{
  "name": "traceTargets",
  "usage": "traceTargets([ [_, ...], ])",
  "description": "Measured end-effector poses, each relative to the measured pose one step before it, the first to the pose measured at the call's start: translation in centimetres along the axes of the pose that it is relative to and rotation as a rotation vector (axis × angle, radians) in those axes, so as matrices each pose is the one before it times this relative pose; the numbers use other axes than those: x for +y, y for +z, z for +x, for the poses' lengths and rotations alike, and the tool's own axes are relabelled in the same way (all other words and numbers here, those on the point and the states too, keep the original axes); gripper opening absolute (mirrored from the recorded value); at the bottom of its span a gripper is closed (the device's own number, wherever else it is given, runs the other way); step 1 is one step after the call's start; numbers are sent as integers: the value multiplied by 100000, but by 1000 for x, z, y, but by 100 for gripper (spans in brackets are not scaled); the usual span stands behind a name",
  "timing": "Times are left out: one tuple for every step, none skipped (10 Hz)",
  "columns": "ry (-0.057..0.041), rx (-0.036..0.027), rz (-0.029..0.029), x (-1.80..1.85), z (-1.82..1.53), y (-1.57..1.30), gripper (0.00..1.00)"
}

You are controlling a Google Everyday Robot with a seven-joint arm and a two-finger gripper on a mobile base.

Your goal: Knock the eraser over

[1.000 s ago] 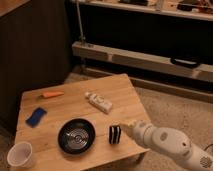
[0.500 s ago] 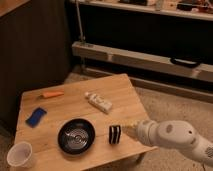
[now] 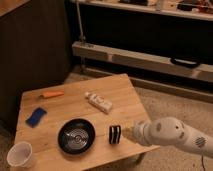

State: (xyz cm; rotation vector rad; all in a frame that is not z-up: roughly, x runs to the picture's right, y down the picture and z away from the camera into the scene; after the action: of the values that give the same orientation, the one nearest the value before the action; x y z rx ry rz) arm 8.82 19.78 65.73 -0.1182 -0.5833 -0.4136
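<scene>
Wooden table (image 3: 127, 97). Gripper (image 3: 128, 133) over near edge toward right corner, just beside eraser; grip state: cannot tell. Black bowl (image 3: 66, 129) mid near edge. Eraser (image 3: 115, 134) upright on edge, between bowl and gripper.

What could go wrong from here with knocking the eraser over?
The gripper sits right beside the upright eraser, on the side away from the black bowl. A push may slide the eraser along the table instead of tipping it. The bowl lies close beyond it, so a hard shove could drive the eraser into it. The eraser also stands near the table's front edge; a skewed push might send it off.
</scene>
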Motion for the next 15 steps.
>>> traceTargets([
  [895,646,-2118,724,297,328,0],
  [62,-146,-877,181,58,416,0],
  [600,-997,-988,367,6,712,0],
  [894,-1607,-350,177,-117,855,0],
  [385,-1395,-75,-50,-159,625,0],
  [-57,-1311,-13,-156,-270,571,0],
  [-475,-2055,223,-443,-530,805,0],
  [-287,-1469,860,-519,-436,700,0],
  [-202,-905,1095,-404,-276,466,0],
  [-396,-818,2151,-564,-290,484,0],
  [-2092,136,5299,-858,-437,437,0],
  [-1201,605,3667,-343,-132,154,0],
  [-2599,578,3221,-484,-294,361,0],
  [-1755,1447,2679,-315,-171,461,0],
  [-375,1246,1475,-63,15,187,0],
])
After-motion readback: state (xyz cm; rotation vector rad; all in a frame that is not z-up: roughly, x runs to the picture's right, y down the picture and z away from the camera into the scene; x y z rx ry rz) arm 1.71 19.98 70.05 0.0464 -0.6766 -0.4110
